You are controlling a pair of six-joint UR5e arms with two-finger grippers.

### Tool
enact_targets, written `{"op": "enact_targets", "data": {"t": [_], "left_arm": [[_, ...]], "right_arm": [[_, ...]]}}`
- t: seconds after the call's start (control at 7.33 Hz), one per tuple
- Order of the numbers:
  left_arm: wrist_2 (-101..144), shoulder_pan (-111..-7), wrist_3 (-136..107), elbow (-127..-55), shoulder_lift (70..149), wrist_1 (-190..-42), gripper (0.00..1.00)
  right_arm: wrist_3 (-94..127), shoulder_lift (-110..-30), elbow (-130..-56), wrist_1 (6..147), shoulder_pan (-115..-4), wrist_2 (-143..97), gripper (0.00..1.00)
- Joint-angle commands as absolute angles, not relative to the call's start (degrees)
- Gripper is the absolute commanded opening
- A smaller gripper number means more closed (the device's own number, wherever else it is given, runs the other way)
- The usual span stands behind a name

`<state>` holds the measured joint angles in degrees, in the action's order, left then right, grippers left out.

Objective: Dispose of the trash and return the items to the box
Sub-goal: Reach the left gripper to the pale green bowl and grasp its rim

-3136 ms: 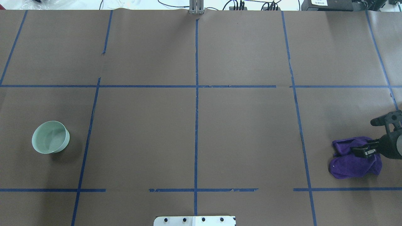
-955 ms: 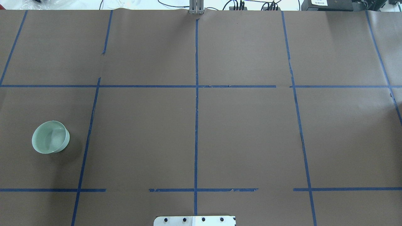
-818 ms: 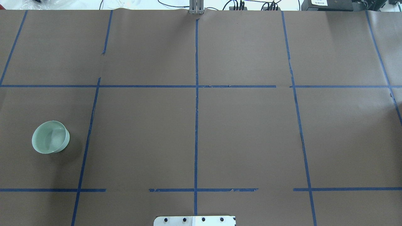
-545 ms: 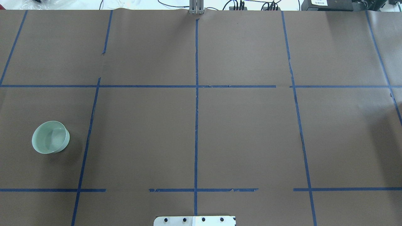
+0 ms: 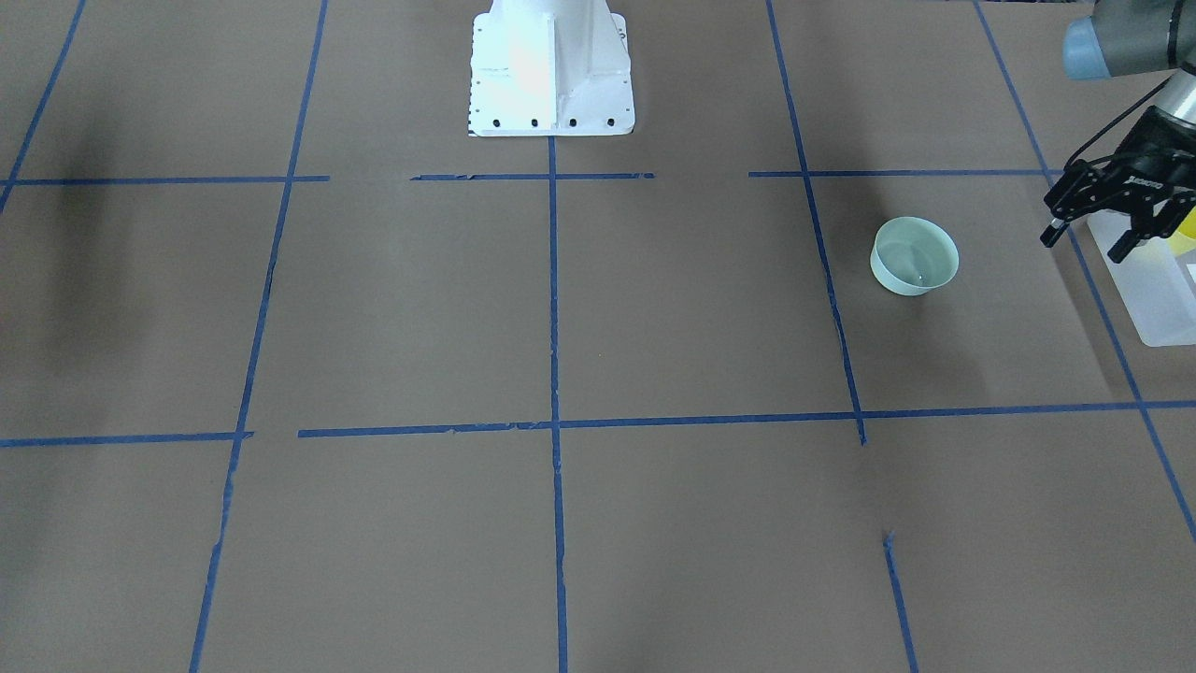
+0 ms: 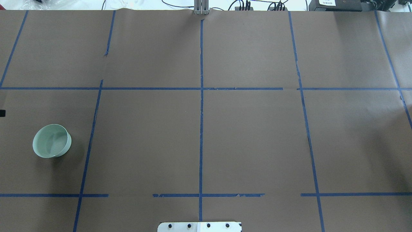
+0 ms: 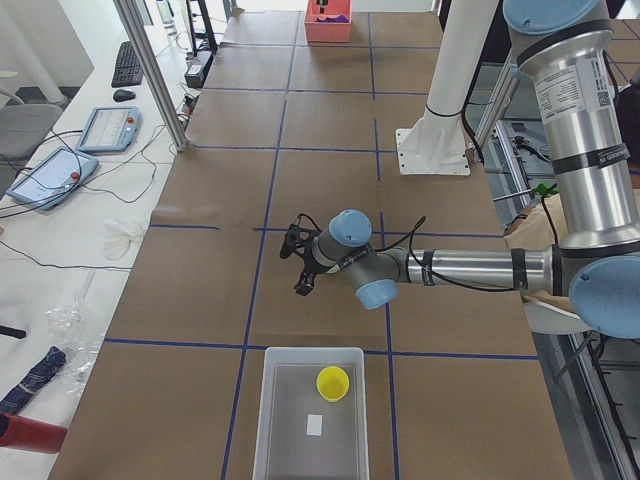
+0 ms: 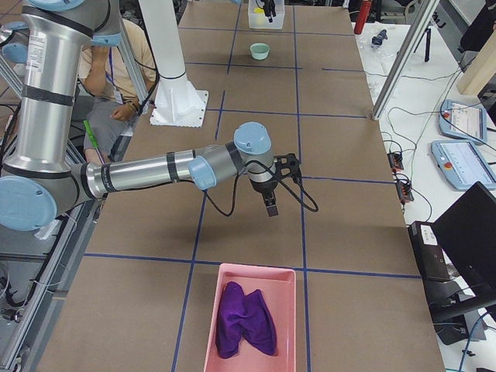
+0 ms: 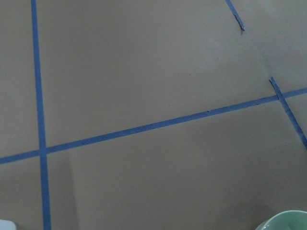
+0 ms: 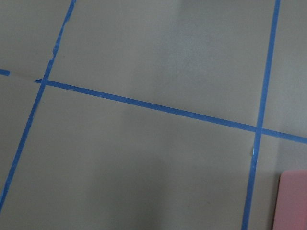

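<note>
The yellow cup (image 7: 333,383) stands inside the frosted white box (image 7: 285,440) at the table's left end. The front-facing view shows a sliver of the cup (image 5: 1188,229) and part of the box (image 5: 1159,299). My left gripper (image 5: 1084,245) is open and empty. It hangs above the table between the box and the pale green bowl (image 5: 915,255). It also shows in the exterior left view (image 7: 293,268). My right gripper (image 8: 270,208) shows only in the exterior right view, above the table near a pink tray. It is open.
The pink tray (image 8: 232,273) at the right end holds a purple cloth (image 8: 246,319). The green bowl (image 6: 51,140) stands at the table's left. The robot's white base (image 5: 551,70) is at the near edge. Blue tape lines cross the brown table.
The right gripper and the purple cloth left the overhead view's right edge after the earliest frame. A black tip of the left gripper now pokes in at the left edge.
</note>
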<state>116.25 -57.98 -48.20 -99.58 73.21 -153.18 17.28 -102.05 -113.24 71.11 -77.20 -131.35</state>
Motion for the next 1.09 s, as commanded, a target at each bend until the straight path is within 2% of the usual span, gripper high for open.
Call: {"op": "enact_targets", "data": {"t": [0.0, 0.41, 0.55, 0.68, 0.95], "left_arm": [[107.7, -46.5, -64.6, -99.1, 73.0, -156.8, 0.76], [101.8, -39.0, -71.6, -98.3, 73.1, -156.8, 0.56], [101.8, -38.7, -71.5, -97.9, 73.1, -156.8, 0.23], [101.8, -38.4, -71.4, -97.9, 73.1, -156.9, 0.0], [102.6, -39.4, -67.4, -99.5, 72.6, -157.0, 0.0]], "right_arm": [[21.9, -102.0, -113.3, 67.5, -73.7, -129.5, 1.0], [21.8, -102.1, -113.3, 67.5, -73.7, -129.2, 1.0], [21.8, -102.1, -113.2, 67.5, -73.7, -129.2, 1.0], [21.8, -102.1, -113.2, 67.5, -73.7, -129.2, 1.0], [21.8, -102.1, -113.2, 67.5, -73.7, -129.2, 1.0]]}}
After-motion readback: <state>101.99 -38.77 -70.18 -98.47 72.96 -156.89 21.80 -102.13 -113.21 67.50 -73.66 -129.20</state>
